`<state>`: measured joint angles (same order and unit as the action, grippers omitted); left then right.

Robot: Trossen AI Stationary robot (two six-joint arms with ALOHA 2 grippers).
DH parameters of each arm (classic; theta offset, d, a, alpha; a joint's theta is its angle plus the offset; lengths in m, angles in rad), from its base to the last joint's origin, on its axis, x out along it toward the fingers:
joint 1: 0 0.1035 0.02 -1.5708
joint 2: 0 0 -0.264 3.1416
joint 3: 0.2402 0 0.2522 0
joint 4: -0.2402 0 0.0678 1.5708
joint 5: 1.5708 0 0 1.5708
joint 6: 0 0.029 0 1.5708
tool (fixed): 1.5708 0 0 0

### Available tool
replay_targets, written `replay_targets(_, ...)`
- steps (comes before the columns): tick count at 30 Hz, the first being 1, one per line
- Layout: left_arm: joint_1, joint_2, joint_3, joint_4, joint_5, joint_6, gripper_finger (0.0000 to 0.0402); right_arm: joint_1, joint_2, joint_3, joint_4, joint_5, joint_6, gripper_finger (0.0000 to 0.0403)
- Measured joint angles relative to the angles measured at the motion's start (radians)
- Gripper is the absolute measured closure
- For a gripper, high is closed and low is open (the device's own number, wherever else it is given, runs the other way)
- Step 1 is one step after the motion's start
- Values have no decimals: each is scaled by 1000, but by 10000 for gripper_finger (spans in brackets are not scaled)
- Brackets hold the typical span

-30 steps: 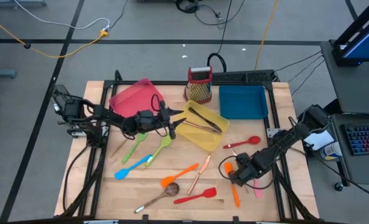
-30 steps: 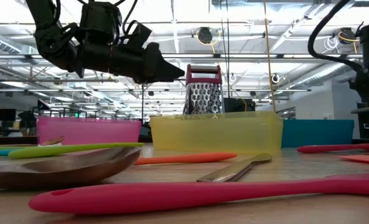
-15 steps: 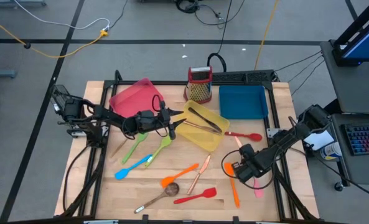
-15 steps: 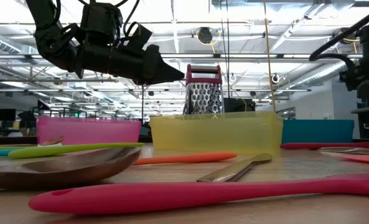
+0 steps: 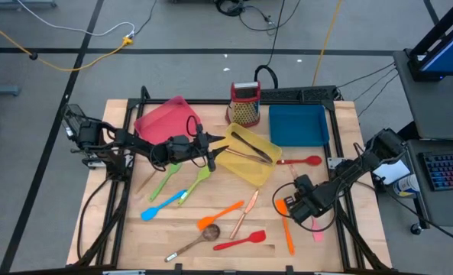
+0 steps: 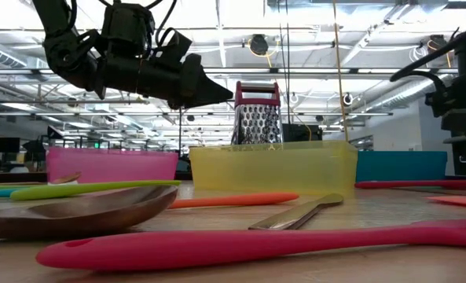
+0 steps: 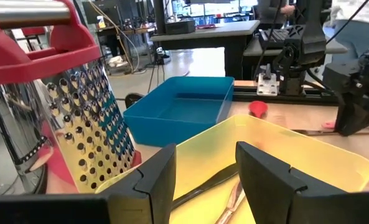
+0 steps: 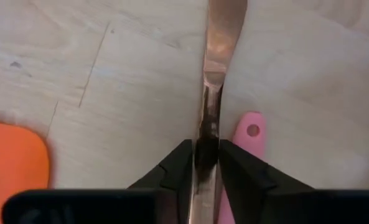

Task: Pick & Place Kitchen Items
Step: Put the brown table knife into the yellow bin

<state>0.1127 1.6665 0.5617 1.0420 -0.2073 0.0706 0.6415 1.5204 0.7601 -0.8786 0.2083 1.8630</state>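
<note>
Since a second ago, the red spoon (image 5: 302,161) has slid toward the blue tray (image 5: 299,124). Right gripper (image 8: 204,163) pinches a copper-coloured utensil (image 8: 216,56) on the table; left gripper (image 7: 204,165) hovers parted over the yellow tray (image 7: 308,163).

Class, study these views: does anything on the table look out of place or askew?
Yes. The pink tray sits tilted, skewed against the table's edges, and many utensils lie scattered on bare wood while only a few sit in the yellow tray.

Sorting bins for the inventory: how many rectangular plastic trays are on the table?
3: pink rectangular plastic tray at the back left, yellow rectangular plastic tray in the middle, blue rectangular plastic tray at the back right. None seem hidden.
</note>
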Motion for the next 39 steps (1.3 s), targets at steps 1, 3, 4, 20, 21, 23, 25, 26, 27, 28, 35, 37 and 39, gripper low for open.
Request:
replay_targets(1,0,0,0,0,0,-2,229,0,0,0,0,-2,3,312)
replay_targets(3,0,0,0,-1,0,-1,229,0,1,0,-1,-3,2,303)
replay_targets(4,0,0,0,-4,0,-1,229,0,7,0,0,-2,3,302)
replay_targets(20,0,0,0,-52,0,-2,229,103,105,2,18,27,136,308)
replay_targets(21,0,0,0,-53,0,-4,229,122,105,2,19,35,161,308)
replay_targets(23,0,0,0,-52,0,-12,229,160,106,2,23,59,203,308)
replay_targets(25,0,0,0,-52,0,-23,229,202,106,2,37,111,234,308)
replay_targets(26,0,0,0,-52,0,-27,229,219,107,1,43,134,249,308)
replay_targets(27,0,0,0,-52,0,-28,229,233,111,1,44,142,260,308)
replay_targets(28,0,0,0,-52,0,-28,229,242,118,1,43,146,264,308)
replay_targets(35,0,0,0,-52,0,-59,229,274,214,21,0,189,243,308)
replay_targets(37,0,0,0,-53,-1,-75,229,277,254,52,-32,189,232,308)
replay_targets(39,0,0,0,-53,-1,-80,229,283,302,90,-77,182,222,308)
